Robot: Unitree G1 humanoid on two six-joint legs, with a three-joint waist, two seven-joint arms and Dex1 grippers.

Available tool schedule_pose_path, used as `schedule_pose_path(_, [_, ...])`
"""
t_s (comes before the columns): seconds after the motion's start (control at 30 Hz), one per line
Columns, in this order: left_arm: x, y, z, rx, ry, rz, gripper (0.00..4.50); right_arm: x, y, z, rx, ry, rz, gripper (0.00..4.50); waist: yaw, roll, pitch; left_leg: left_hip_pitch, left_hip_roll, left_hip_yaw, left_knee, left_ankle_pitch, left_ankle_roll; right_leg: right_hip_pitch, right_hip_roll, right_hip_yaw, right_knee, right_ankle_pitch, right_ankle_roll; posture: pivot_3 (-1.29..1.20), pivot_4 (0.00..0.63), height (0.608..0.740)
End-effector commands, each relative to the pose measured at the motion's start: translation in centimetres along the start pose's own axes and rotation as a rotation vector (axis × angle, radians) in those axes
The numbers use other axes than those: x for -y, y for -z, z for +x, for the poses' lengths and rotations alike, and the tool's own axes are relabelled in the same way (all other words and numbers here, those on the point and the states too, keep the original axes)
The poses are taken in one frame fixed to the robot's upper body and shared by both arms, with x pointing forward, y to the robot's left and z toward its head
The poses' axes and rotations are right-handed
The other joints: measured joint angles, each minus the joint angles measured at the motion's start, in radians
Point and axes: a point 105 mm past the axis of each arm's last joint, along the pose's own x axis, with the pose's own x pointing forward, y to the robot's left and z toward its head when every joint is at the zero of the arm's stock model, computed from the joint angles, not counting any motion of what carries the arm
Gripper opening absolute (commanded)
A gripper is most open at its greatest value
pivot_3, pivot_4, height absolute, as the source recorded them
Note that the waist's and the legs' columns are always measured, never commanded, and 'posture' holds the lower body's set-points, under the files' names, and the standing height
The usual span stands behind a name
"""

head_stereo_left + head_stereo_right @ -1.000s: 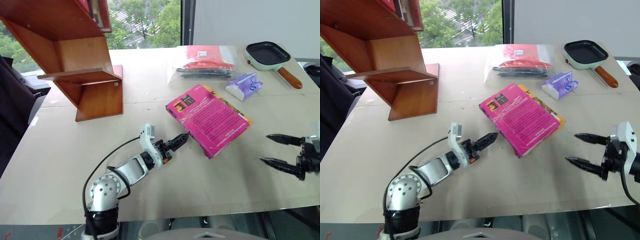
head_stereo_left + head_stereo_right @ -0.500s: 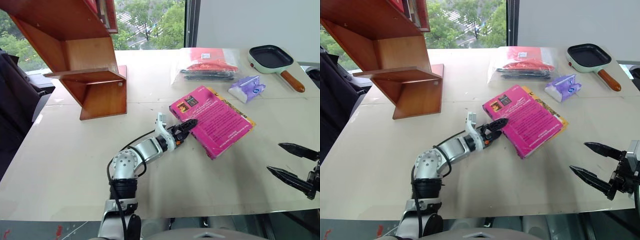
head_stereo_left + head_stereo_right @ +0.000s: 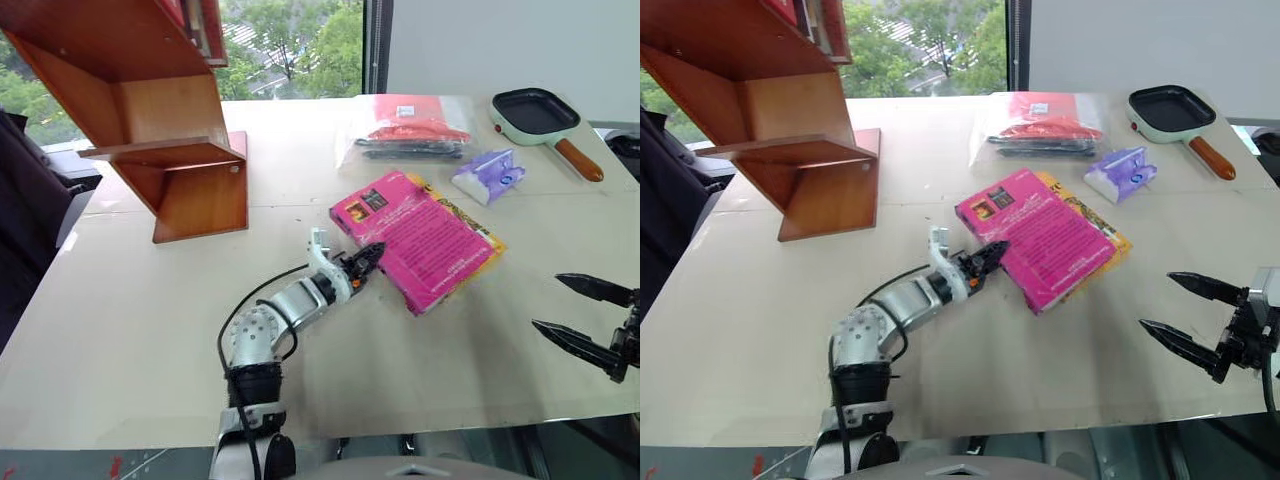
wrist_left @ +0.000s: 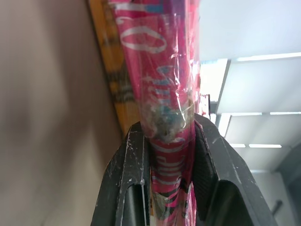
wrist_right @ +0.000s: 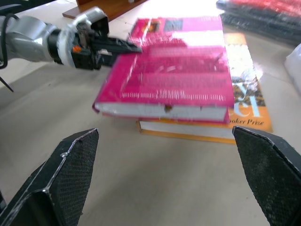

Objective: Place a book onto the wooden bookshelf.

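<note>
Pink book (image 3: 418,237) lying back cover up near the middle of the pale table (image 3: 130,320), stacked on a yellow book (image 5: 247,110) whose edge peeks out along the far-right side. Left gripper (image 3: 367,262) reaching in from the lower left, level with the tabletop, closed on the pink book's spine edge at the near-left side; in the left wrist view both black fingers (image 4: 129,179) pressed against the two faces of the pink spine, lettering and a worn patch of clear wrap between them. Right gripper (image 3: 1188,315) held above the table's near-right corner, well apart from the book, pointing toward it, jaws spread wide and holding nothing; in the right wrist view the two fingertips (image 5: 66,169) far apart with the book stack beyond them. Wooden bookshelf (image 3: 150,120) standing at the far-left of the table, well apart from the book and both grippers. Beyond the book, a clear bag with red and dark contents (image 3: 408,128), a small purple packet (image 3: 488,172), and a green-rimmed pan with a brown handle (image 3: 545,115).
</note>
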Motion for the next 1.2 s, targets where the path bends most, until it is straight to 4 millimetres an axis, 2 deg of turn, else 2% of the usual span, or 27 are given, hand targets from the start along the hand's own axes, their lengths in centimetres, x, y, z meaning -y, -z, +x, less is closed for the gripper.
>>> schedule_pose_path(0.03, [5.4, -2.7, -3.2, 0.100, 0.200, 0.196, 0.56, 0.6, -0.7, 0.5, 0.008, -0.032, -0.049, 4.50, -0.004, -0.001, 0.001, 0.000, 0.000, 0.000, 0.000, 0.002, -0.003, 0.000, 0.000, 0.000, 0.000, 0.000, 0.000, 0.00, 0.150, 0.740])
schedule_pose_path(0.1, [5.9, -3.0, -4.4, 0.074, 0.191, 0.312, 0.56, 1.0, -0.8, 0.9, 0.011, -0.051, -0.054, 4.50, 0.000, -0.001, 0.001, 0.000, 0.000, 0.000, 0.000, 0.002, -0.004, 0.000, 0.000, 0.000, 0.000, 0.000, 0.000, 0.00, 0.150, 0.740])
schedule_pose_path(0.17, [6.0, -3.3, -5.8, -0.031, 0.103, 0.604, 0.56, 1.7, -0.9, 1.6, 0.010, -0.076, -0.069, 4.50, 0.005, -0.001, 0.001, 0.000, 0.000, 0.000, 0.000, 0.002, -0.003, 0.000, 0.000, 0.000, 0.000, 0.000, 0.000, 0.00, 0.150, 0.740])
schedule_pose_path(0.2, [6.1, -4.9, -6.7, -0.036, 0.025, 0.782, 0.56, 2.2, -1.2, 2.0, 0.014, -0.091, -0.075, 4.50, 0.005, -0.002, 0.002, 0.000, 0.000, 0.000, 0.000, 0.002, -0.003, 0.000, 0.001, 0.000, 0.000, 0.000, 0.000, 0.00, 0.150, 0.740])
schedule_pose_path(0.23, [7.2, -7.7, -7.5, 0.026, -0.036, 0.958, 0.56, 2.7, -1.3, 2.6, 0.017, -0.111, -0.085, 4.50, 0.003, -0.003, 0.004, 0.000, 0.000, 0.000, 0.000, 0.002, -0.004, 0.000, 0.004, -0.001, 0.000, 0.000, 0.000, 0.00, 0.150, 0.740])
schedule_pose_path(0.27, [8.9, -9.8, -8.2, 0.088, -0.055, 1.109, 0.56, 3.1, -1.5, 3.2, 0.017, -0.131, -0.094, 4.50, 0.001, -0.004, 0.005, 0.001, 0.000, 0.001, -0.001, 0.002, -0.004, 0.000, 0.004, 0.000, 0.000, -0.002, -0.003, 0.00, 0.150, 0.740])
schedule_pose_path(0.3, [10.4, -10.9, -8.5, 0.130, -0.051, 1.213, 0.56, 3.4, -1.6, 3.6, 0.020, -0.146, -0.099, 4.50, 0.000, -0.006, 0.006, 0.001, 0.000, 0.001, -0.002, 0.002, -0.003, 0.000, 0.005, 0.000, 0.000, -0.002, -0.005, 0.00, 0.150, 0.740])
schedule_pose_path(0.4, [13.3, -11.5, -7.9, 0.173, -0.036, 1.466, 0.56, 3.9, -1.9, 4.7, 0.037, -0.182, -0.110, 4.50, 0.008, -0.005, 0.006, 0.001, 0.000, 0.001, -0.002, 0.002, -0.004, 0.000, 0.004, -0.001, -0.001, -0.002, -0.006, 0.00, 0.150, 0.740])
schedule_pose_path(0.5, [15.0, -10.4, -6.1, 0.196, -0.018, 1.757, 0.56, 4.4, -2.2, 6.0, 0.055, -0.210, -0.124, 4.50, 0.014, -0.005, 0.006, -0.001, -0.001, 0.000, -0.004, 0.003, -0.004, 0.000, 0.003, -0.002, -0.006, 0.001, -0.002, 0.00, 0.150, 0.740])
schedule_pose_path(0.6, [16.6, -9.9, -4.9, 0.292, -0.001, 1.931, 0.56, 4.8, -3.0, 7.0, 0.091, -0.223, -0.136, 4.50, 0.011, -0.006, 0.007, -0.003, -0.001, 0.000, -0.004, 0.003, -0.002, -0.001, 0.002, -0.002, -0.009, 0.001, -0.001, 0.00, 0.150, 0.740])
schedule_pose_path(0.73, [18.1, -10.3, -4.5, 0.400, -0.108, 2.262, 0.56, 5.4, -5.2, 7.9, 0.211, -0.241, -0.131, 4.50, 0.001, -0.007, 0.009, -0.008, 0.000, 0.001, -0.006, 0.003, -0.003, -0.009, 0.001, 0.000, -0.007, 0.001, -0.001, 0.00, 0.150, 0.740])
schedule_pose_path(0.83, [18.9, -11.8, -5.4, 0.490, -0.309, 2.472, 0.56, 5.9, -7.0, 8.2, 0.337, -0.259, -0.083, 4.50, -0.014, -0.006, 0.009, -0.009, 0.001, 0.002, -0.008, 0.003, -0.004, -0.012, 0.002, 0.002, -0.005, 0.001, -0.001, 0.00, 0.150, 0.740])
schedule_pose_path(0.9, [19.2, -12.4, -6.1, 0.516, -0.405, 2.563, 0.56, 6.0, -7.5, 8.4, 0.376, -0.281, -0.072, 4.50, -0.018, -0.006, 0.009, -0.009, 0.001, 0.002, -0.008, 0.003, -0.004, -0.013, 0.002, 0.002, -0.004, 0.001, -0.001, 0.00, 0.150, 0.740])
schedule_pose_path(1.03, [20.6, -13.2, -8.6, 0.539, -0.615, 2.767, 0.56, 6.0, -9.7, 9.4, 0.498, -0.370, -0.001, 4.50, -0.022, -0.006, 0.011, -0.009, 0.001, 0.002, -0.007, 0.003, -0.004, -0.013, 0.003, 0.002, -0.003, 0.001, -0.001, 0.00, 0.150, 0.740])
schedule_pose_path(1.2, [20.9, -14.4, -10.9, 0.480, -0.849, 2.852, 0.56, 6.2, -11.2, 10.3, 0.583, -0.445, 0.072, 4.50, -0.019, -0.005, 0.013, -0.009, 0.001, 0.001, -0.007, 0.003, -0.004, -0.014, 0.004, 0.001, -0.001, 0.001, -0.001, 0.00, 0.150, 0.740])
